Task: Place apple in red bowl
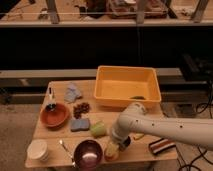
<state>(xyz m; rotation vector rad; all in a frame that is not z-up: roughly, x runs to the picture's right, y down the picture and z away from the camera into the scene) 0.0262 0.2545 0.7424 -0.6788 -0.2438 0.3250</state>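
The apple [110, 153], small and yellow-orange, sits on the wooden table near its front edge, right of the purple bowl. My gripper [114, 146] hangs at the end of the white arm [165, 129], straight down over the apple. It is open, its fingers coming down on either side of the fruit, which rests on the table. The arm's wrist hides the top of the apple. The red bowl [54, 116], shallow and terracotta-coloured, stands at the table's left, well away from the gripper.
A shiny purple bowl [88, 152] and a white bowl [38, 149] stand along the front edge, with a spoon [65, 148] between them. A pale green round object [98, 129], blue sponge [80, 124], dark red cluster [81, 108], blue cloth [73, 92], yellow bin [128, 86] and striped item [161, 146] fill the table.
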